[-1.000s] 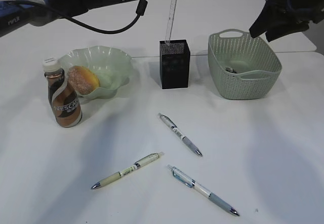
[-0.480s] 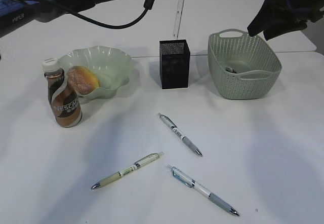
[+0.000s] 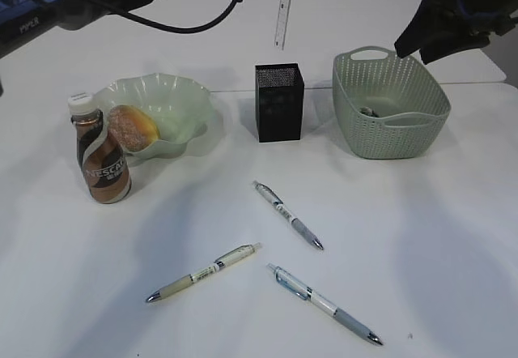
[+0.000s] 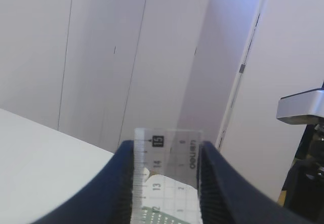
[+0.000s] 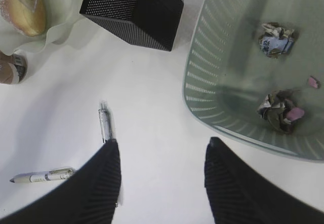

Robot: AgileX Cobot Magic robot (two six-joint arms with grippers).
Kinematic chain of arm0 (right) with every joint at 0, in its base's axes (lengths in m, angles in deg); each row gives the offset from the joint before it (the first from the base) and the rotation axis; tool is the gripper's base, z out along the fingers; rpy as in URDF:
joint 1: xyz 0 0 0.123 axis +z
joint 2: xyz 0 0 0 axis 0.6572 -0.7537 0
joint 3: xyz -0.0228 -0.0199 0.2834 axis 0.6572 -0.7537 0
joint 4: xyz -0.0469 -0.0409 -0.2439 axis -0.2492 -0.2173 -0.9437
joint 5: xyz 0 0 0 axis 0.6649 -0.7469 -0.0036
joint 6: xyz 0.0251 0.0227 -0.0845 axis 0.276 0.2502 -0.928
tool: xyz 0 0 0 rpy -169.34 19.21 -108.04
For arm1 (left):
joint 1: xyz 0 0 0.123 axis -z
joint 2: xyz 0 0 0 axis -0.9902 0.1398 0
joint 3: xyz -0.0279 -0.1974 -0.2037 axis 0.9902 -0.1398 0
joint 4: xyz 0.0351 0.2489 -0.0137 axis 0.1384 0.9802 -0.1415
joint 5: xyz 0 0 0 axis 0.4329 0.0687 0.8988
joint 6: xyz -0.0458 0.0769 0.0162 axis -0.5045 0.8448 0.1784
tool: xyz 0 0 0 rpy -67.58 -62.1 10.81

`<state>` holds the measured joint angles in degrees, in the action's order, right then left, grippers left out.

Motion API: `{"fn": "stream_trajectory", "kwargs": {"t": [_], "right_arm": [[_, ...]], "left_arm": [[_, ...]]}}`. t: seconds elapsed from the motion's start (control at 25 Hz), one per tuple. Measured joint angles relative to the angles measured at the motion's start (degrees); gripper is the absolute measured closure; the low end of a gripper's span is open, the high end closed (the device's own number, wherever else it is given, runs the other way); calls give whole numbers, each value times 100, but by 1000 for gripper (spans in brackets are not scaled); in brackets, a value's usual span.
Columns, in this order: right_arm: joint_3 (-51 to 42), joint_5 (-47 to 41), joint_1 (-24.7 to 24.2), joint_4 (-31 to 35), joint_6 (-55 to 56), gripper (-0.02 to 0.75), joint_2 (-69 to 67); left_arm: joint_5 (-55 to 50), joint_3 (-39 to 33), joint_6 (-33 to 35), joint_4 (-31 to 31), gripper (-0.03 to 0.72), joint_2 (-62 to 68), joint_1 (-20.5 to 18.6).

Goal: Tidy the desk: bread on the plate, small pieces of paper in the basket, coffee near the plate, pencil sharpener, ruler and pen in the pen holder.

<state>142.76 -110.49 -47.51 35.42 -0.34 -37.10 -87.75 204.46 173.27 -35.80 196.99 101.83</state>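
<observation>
**Ruler held high above the pen holder**

At the far left of the desk point(image 3: 421, 245) the coffee point(image 3: 101, 157) stands upright, just beside the plate point(image 3: 174, 103), and the bread point(image 3: 133, 126) lies in the plate against its near rim. My left arm reaches in across the top of the exterior view, and my left gripper point(image 4: 166, 183) is clamped on the ruler point(image 4: 167, 176), one finger pressed to each long edge. The ruler point(image 3: 283, 6) hangs nearly upright, its lower end in the air above the pen holder point(image 3: 279, 101) and clear of its rim. Nearer the front, three pens lie flat and apart from one another: a cream pen point(image 3: 204, 273) to the left, a grey pen point(image 3: 287, 215) in the middle, a blue pen point(image 3: 324, 303) towards the right. Right of the pen holder sits the basket point(image 3: 391, 103) with crumpled paper scraps point(image 5: 277, 37) in it. My right gripper point(image 5: 162, 176) hovers above the basket, fingers spread apart and holding nothing.
</observation>
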Motion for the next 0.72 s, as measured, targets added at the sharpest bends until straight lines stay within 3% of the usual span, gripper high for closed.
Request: {"fn": "stream_trajectory", "kwargs": {"t": [0.48,0.72], "right_arm": [[0,22,0,186,-84,312,0],[0,22,0,235,-141,312,0]], "left_arm": [[266,0,0,-22,450,0,-48],[-487,0,0,-22,451,0,-73]]}}
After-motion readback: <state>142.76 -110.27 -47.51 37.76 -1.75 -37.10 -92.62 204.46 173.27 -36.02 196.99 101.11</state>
